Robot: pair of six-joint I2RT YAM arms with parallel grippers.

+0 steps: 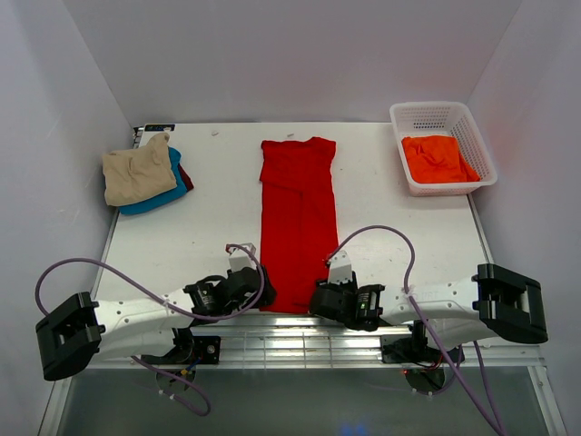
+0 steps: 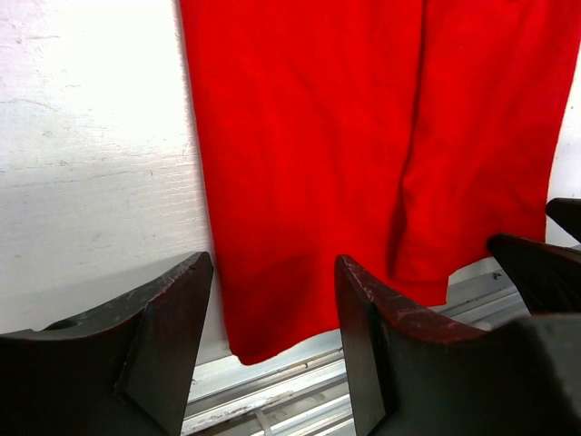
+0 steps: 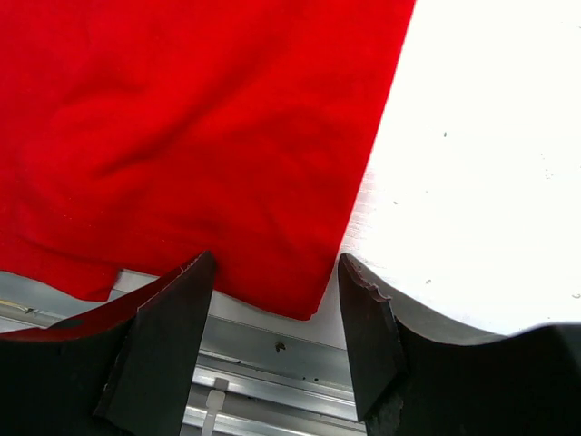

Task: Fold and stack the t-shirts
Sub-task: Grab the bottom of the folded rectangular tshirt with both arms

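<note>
A bright red t-shirt (image 1: 298, 222) lies in a long narrow strip down the middle of the table, sleeves folded in, collar at the far end. Its near hem reaches the table's front edge. My left gripper (image 1: 257, 292) stands open at the hem's left corner (image 2: 259, 341), with the corner between the fingers and untouched. My right gripper (image 1: 320, 300) is open at the hem's right corner (image 3: 304, 304), which lies just short of the metal rail. A tan t-shirt (image 1: 138, 173) tops a pile with a teal blue one (image 1: 174, 191) and a dark red one (image 1: 185, 175). An orange t-shirt (image 1: 438, 157) lies in the basket.
A white plastic lattice basket (image 1: 442, 116) stands at the back right corner. The pile of folded shirts sits at the back left. A metal rail (image 3: 272, 363) runs along the table's front edge under both grippers. White walls close in the table on three sides.
</note>
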